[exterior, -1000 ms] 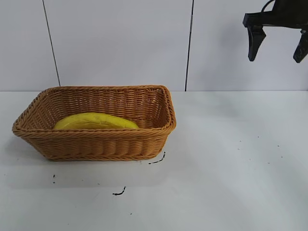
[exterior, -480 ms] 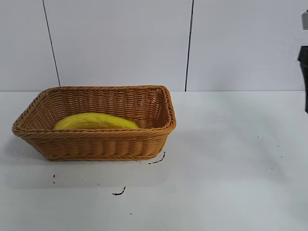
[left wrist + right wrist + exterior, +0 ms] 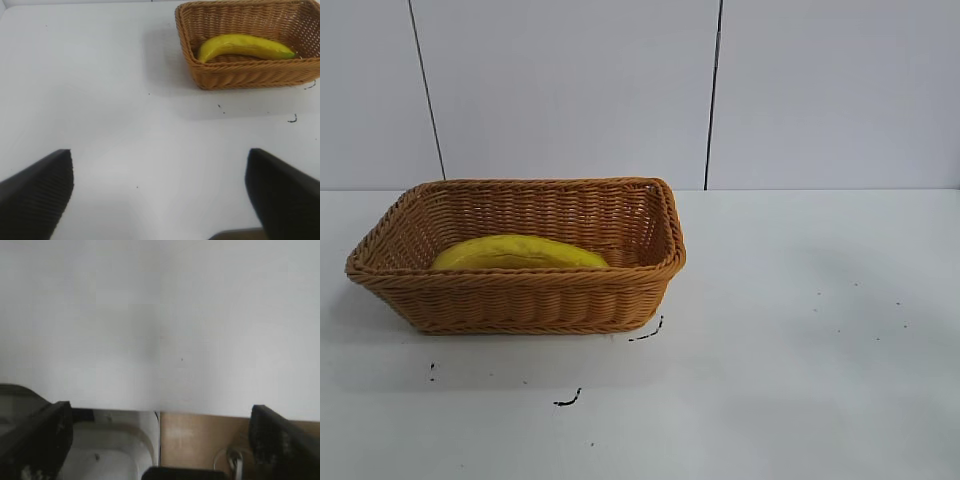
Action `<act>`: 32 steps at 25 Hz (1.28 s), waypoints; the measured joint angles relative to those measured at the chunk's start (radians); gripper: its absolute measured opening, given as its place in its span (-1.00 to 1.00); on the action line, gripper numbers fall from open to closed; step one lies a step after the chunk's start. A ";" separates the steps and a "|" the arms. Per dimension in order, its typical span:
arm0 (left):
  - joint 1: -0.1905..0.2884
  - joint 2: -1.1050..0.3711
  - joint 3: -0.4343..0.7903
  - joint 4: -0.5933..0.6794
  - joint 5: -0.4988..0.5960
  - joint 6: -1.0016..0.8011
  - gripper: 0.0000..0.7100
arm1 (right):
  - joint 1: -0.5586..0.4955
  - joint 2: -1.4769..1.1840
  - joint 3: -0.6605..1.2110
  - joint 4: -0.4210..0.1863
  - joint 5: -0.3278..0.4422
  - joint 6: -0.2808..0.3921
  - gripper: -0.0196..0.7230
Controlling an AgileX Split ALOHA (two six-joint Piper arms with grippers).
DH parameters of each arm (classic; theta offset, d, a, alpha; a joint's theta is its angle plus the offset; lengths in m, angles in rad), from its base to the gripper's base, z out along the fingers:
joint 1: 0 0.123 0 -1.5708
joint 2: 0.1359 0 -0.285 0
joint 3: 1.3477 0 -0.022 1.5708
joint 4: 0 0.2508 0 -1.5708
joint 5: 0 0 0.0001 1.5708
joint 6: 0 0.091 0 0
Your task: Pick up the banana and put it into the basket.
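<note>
**Banana lying in the basket, both grippers wide and empty**

The banana (image 3: 518, 252) is lying lengthwise inside the basket (image 3: 530, 298), resting on the woven floor with its curved back showing above the near rim. In the left wrist view its greenish tip is pointing toward one short end of the basket and its blunt end is sitting near the opposite corner.

The basket is standing upright on the white table (image 3: 800, 360), at the left of the exterior view, close to the back wall (image 3: 570, 90). A few small black marks (image 3: 568, 400) are dotting the tabletop just in front of the basket.

The left gripper (image 3: 160, 200) is hovering over bare table well apart from the basket, its two dark fingers (image 3: 37, 192) spread wide with nothing between them.

The right gripper (image 3: 160, 440) is outside the exterior view. Its own camera is showing its fingers (image 3: 282, 440) standing far apart and gripping nothing, over the table's edge, with a pale surface and a brown surface showing beyond that edge.
</note>
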 joint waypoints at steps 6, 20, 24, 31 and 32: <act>0.000 0.000 0.000 0.000 0.000 0.000 0.95 | 0.000 -0.203 0.001 0.000 0.000 0.000 0.82; 0.000 0.000 0.000 0.000 -0.001 0.000 0.95 | 0.002 -0.412 0.002 0.000 0.008 0.000 0.82; 0.000 0.000 0.000 0.000 -0.001 0.000 0.95 | 0.002 -0.412 0.002 0.000 0.009 0.000 0.82; 0.000 0.000 0.000 0.000 -0.001 0.000 0.95 | 0.002 -0.412 0.002 0.000 0.009 0.000 0.82; 0.000 0.000 0.000 0.000 -0.001 0.000 0.95 | 0.002 -0.412 0.002 0.000 0.009 0.000 0.82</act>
